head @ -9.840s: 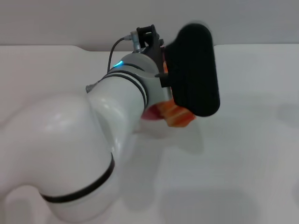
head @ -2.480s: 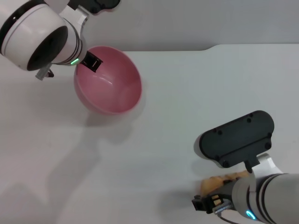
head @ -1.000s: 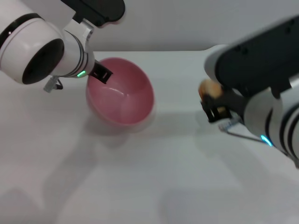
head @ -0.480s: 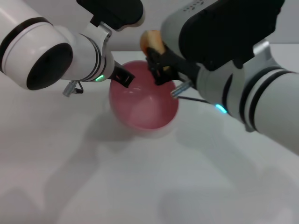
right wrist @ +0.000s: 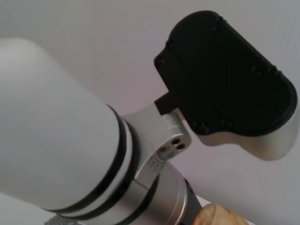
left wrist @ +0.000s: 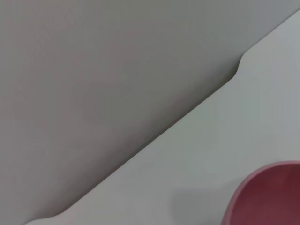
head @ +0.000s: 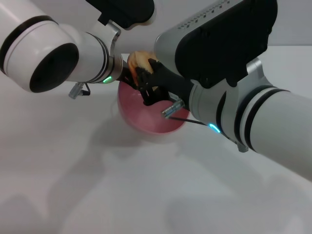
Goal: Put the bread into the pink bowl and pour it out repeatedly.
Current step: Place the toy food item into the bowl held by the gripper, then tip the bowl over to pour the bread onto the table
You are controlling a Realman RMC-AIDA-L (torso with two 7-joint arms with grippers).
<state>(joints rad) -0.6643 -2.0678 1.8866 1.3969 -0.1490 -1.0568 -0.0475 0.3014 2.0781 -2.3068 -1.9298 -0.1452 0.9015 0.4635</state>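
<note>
The pink bowl (head: pixel 155 119) stands on the white table in the head view, and part of its rim (left wrist: pixel 262 197) shows in the left wrist view. My left gripper (head: pixel 125 76) is at the bowl's far left rim and grips it, mostly hidden behind the bread. The bread (head: pixel 138 60), tan and rounded from here, hangs just above that same rim, held by the black fingers (head: pixel 147 87) of my right gripper (head: pixel 142 77). One end of the bread (right wrist: pixel 218 217) also shows in the right wrist view, under the left arm's wrist.
The white table (head: pixel 97 185) stretches around the bowl, and its far edge (left wrist: pixel 197 101) meets a grey wall. The two arms cross closely above the bowl; the left arm's black camera housing (right wrist: pixel 225 75) sits close to the right wrist.
My right arm carried the bread from the table's front right up and leftward to just over the bowl's far rim. The left arm slid the bowl somewhat to the right.
</note>
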